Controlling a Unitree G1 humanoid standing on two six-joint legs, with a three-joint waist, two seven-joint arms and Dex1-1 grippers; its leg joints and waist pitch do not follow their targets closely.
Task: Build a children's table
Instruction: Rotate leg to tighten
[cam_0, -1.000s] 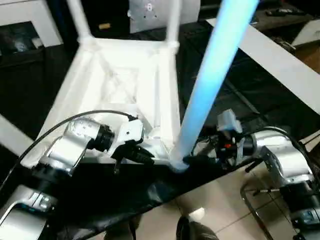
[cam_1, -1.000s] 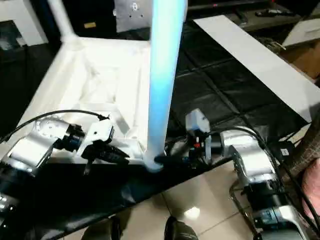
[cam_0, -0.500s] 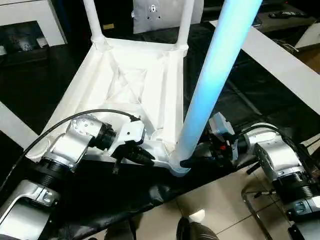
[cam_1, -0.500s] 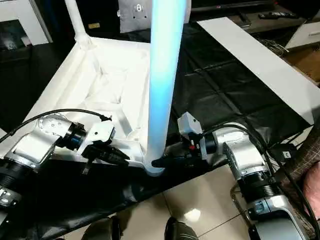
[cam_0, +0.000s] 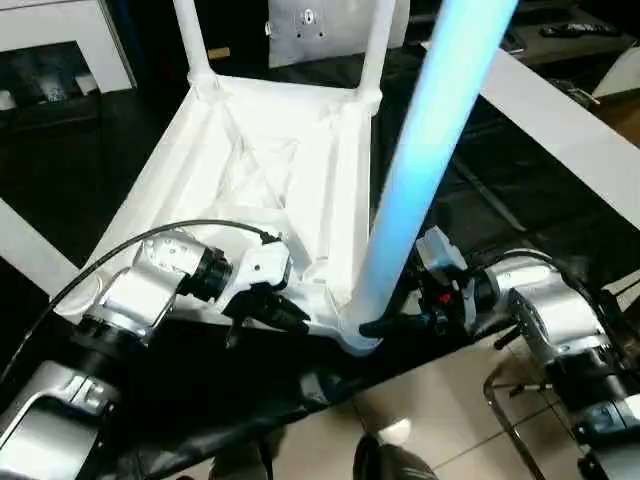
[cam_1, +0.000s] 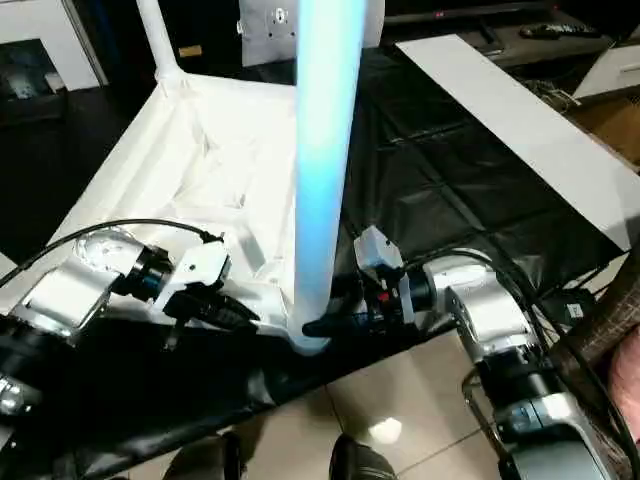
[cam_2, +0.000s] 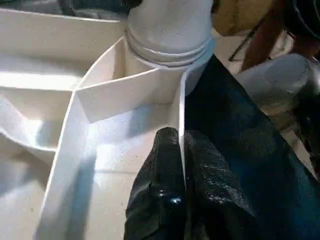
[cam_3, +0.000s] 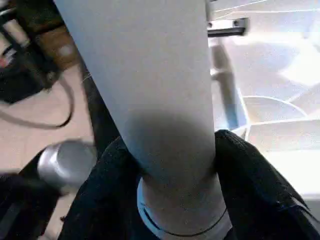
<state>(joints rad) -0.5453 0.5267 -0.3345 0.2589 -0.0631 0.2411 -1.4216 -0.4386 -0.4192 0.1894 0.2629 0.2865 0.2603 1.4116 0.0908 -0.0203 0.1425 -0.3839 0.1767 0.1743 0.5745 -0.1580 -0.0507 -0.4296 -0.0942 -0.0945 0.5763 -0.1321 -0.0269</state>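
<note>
Right wrist view: right gripper (cam_3: 175, 200) has closed around the leg (cam_3: 150, 100).

table top (cam_0: 270, 160) and leg (cam_0: 415, 190): smooth white plastic, slight sheen. forearms (cam_0: 150, 285): brushed silver metal. gripper fingers (cam_2: 165, 200): textured black rubber. floor tiles (cam_0: 440, 400): glossy.

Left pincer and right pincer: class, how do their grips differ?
The left pincer is shut on the tabletop's thin rim; the right pincer is wrapped around the round near leg. The left's fingers almost meet; the right's stand apart. Both have black fingers.
</note>
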